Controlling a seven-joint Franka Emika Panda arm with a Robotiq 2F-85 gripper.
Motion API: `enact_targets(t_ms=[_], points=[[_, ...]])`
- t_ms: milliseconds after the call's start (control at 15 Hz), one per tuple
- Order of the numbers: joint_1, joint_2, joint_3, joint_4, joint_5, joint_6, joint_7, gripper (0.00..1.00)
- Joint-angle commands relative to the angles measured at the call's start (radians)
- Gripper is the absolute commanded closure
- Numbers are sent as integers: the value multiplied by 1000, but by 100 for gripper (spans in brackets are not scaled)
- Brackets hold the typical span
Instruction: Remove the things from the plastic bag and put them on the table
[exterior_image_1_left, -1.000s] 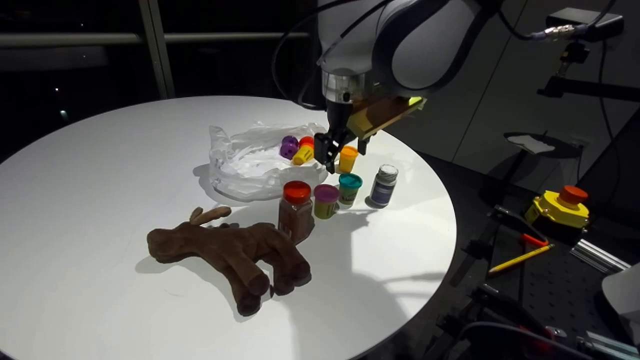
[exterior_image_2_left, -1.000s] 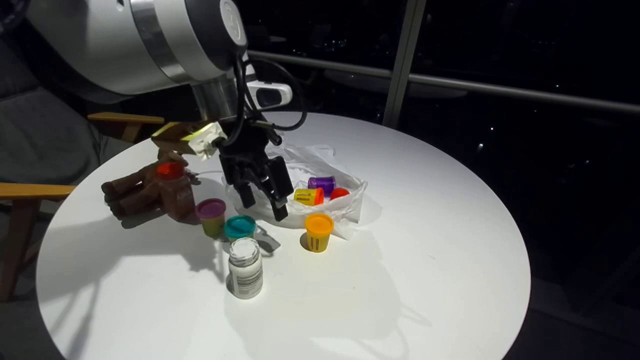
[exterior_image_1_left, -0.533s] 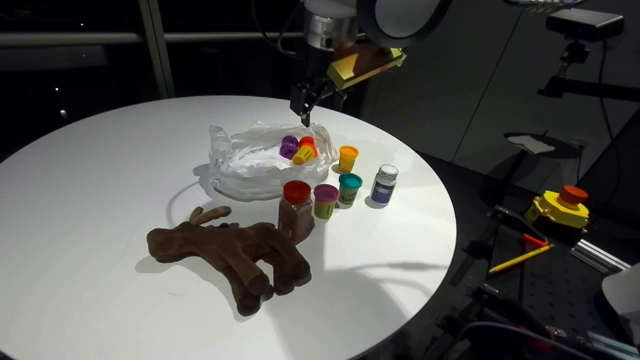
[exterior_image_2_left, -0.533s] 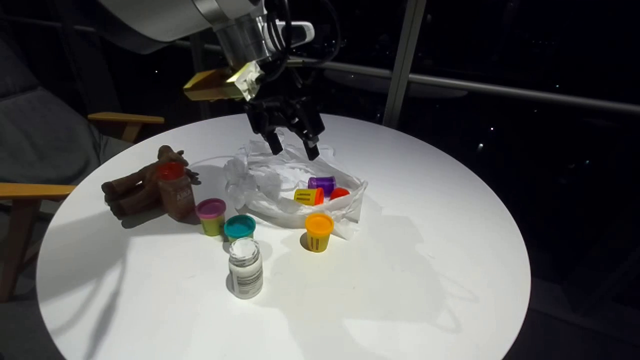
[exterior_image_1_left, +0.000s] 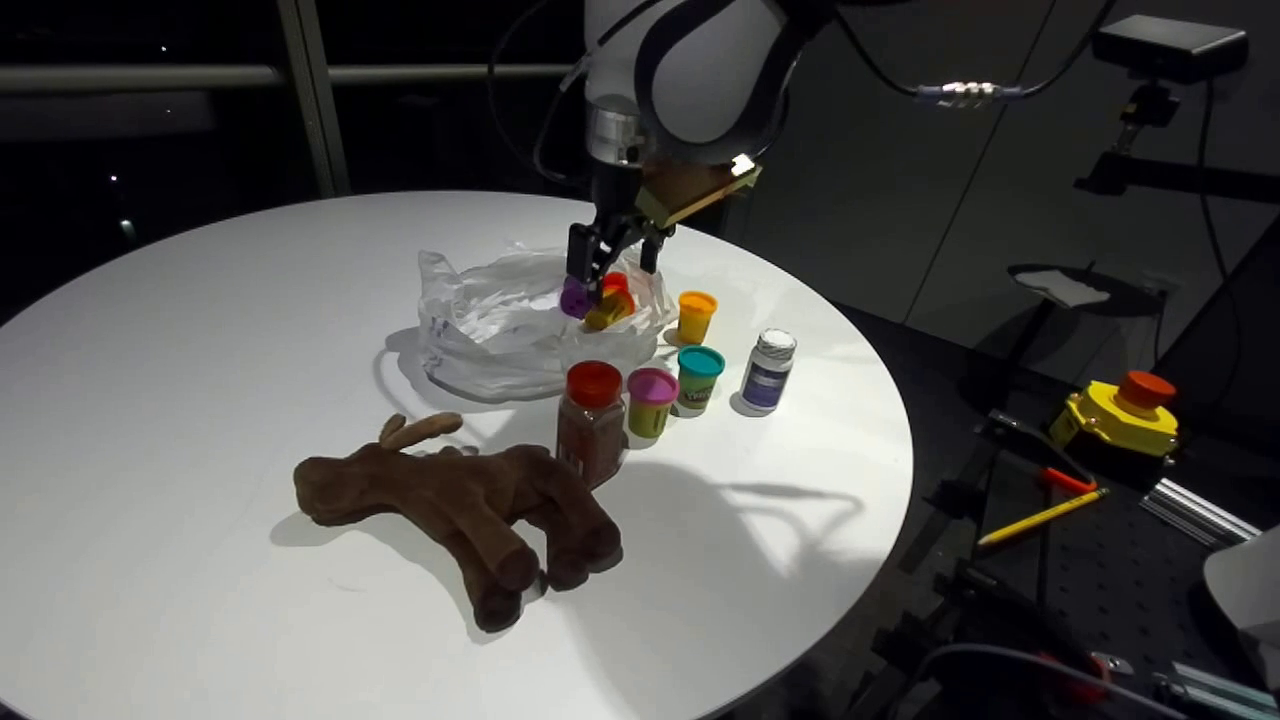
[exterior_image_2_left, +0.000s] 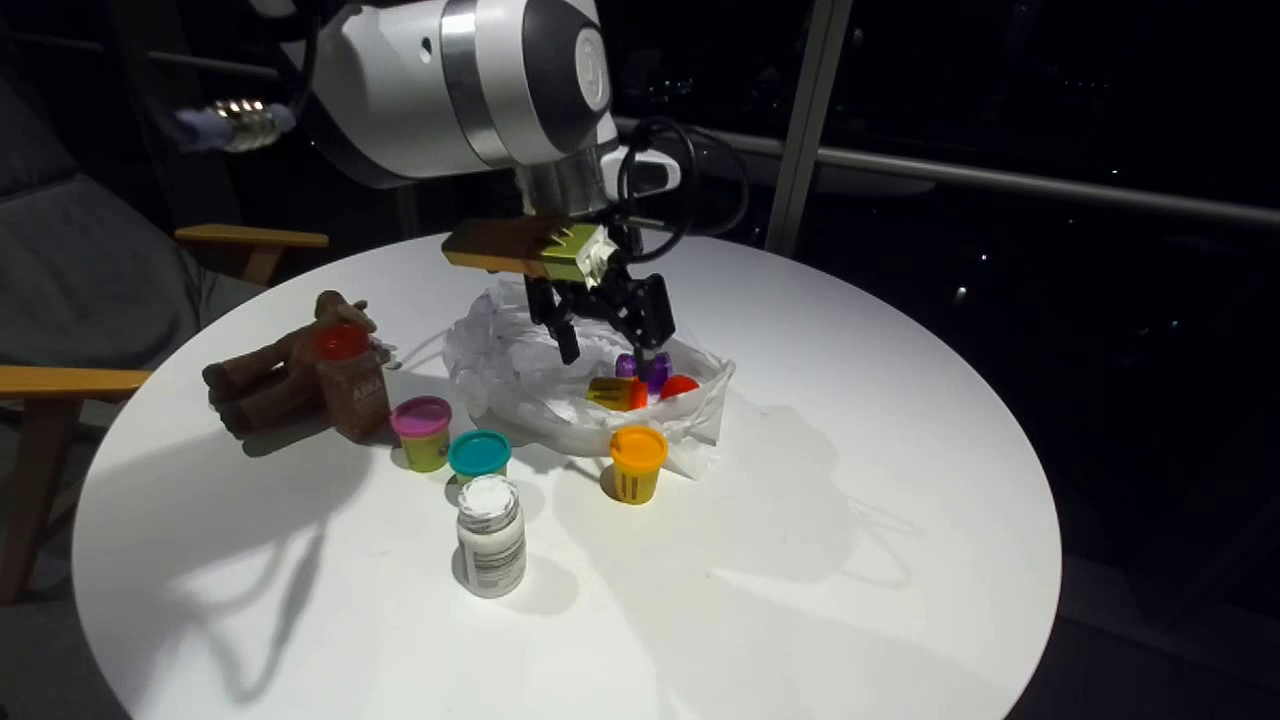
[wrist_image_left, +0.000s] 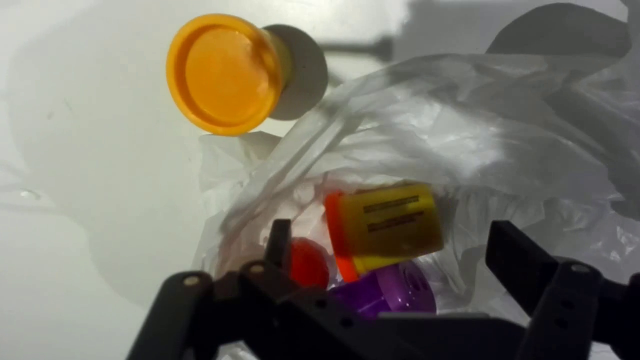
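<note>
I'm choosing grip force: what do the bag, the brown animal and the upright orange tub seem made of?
Bag: thin, glossy plastic film, by its crinkles and partly see-through folds.
Brown animal: probably plush fabric; matt, showing no glints.
Orange tub: likely moulded plastic; smooth, with a crisp rim.

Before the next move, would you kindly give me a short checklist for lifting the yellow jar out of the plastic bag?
1. Gripper open, holding nothing: ok.
2. Yellow jar between the fingers in the wrist view: ok.
3. Yellow jar free of neighbours: not ok; the purple jar and red object lie right beside it.
4. Contact between fingers and plastic bag ruled out: cannot tell.
5. Orange jar, teal-lidded jar and pink-lidded jar upright on the table: ok.
</note>
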Motion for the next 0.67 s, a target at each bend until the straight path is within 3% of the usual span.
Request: enact_targets(t_ms=[0, 467, 533, 600], points=[[-41, 90, 37, 104, 91, -1, -131, 0], [-23, 160, 16, 187, 107, -36, -186, 0], [-20, 164, 13, 191, 103, -42, -190, 8], [-12, 166, 4, 195, 96, -53, -185, 25]])
